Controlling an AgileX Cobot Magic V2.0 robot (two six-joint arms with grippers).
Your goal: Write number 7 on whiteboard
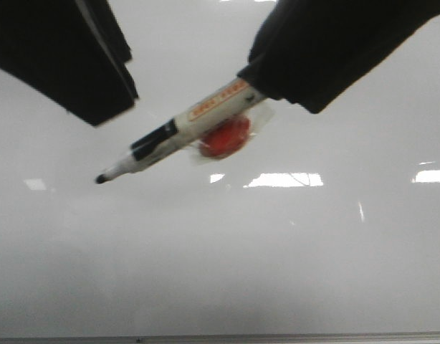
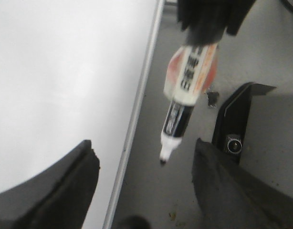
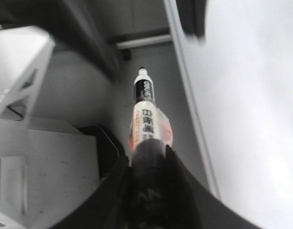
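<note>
Whiteboard [image 1: 206,258]: glossy pale grey, bright white rectangular glare patches, thin silver edge strip. Marker [image 1: 180,132]: white barrel, orange label lettering, black band, white nose, black tip. Red-orange blob [image 1: 224,137] in clear wrap taped against the barrel. Both claws black: left claw [image 2: 146,186], right claw [image 3: 149,167]. Floor [image 2: 151,191] beside the board grey.

A lab or workshop setting is suggested: a large glossy pale-grey whiteboard [image 1: 220,272] with a thin metal edge strip [image 2: 137,109], a bare grey floor [image 2: 161,191] and white metal framing [image 3: 20,71] are seen.
</note>
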